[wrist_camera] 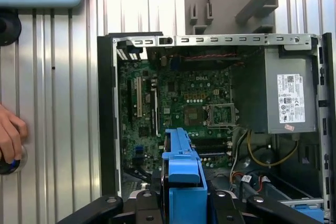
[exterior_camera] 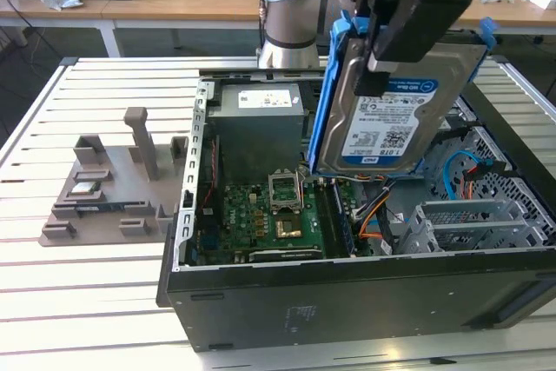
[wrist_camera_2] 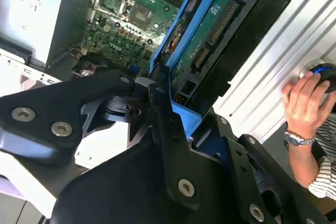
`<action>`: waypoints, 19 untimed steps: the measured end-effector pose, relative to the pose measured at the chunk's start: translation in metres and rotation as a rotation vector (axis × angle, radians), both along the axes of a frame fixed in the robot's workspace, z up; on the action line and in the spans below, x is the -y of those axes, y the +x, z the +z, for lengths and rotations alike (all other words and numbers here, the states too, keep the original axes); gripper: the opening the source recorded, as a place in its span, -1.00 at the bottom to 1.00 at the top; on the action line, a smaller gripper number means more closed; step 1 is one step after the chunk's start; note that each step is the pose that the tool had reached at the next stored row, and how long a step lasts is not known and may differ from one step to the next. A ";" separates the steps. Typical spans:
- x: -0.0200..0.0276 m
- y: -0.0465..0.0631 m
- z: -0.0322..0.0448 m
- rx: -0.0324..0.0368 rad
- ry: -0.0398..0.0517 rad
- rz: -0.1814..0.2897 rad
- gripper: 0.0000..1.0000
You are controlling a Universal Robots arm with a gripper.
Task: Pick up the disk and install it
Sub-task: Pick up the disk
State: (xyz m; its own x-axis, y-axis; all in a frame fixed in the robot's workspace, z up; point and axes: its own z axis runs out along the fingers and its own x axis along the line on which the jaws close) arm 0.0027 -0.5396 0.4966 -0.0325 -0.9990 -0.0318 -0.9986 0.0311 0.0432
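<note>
The disk (exterior_camera: 391, 123) hangs tilted, label outward, in the upper right of the exterior view, above the open computer case (exterior_camera: 347, 293). The black jaws are clamped tight on its upper end. The case sits on the slatted surface (exterior_camera: 87, 301), with a grey fixture (exterior_camera: 113, 188) at middle left.

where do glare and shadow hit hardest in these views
Exterior view: the table slats wash out white on the exterior view's left; the disk has an evenly lit label. Second wrist view: the power supply and the slats glare bright. First wrist view: even light, with the motherboard shaded inside the computer case.
</note>
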 end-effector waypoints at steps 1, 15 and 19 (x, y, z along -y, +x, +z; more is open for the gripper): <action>0.0029 0.002 -0.0002 -0.0006 0.0001 0.000 -0.26; 0.0258 0.085 -0.0041 -0.0212 0.0000 0.000 -0.26; 0.0284 0.106 -0.0060 -0.0278 0.0000 0.000 -0.26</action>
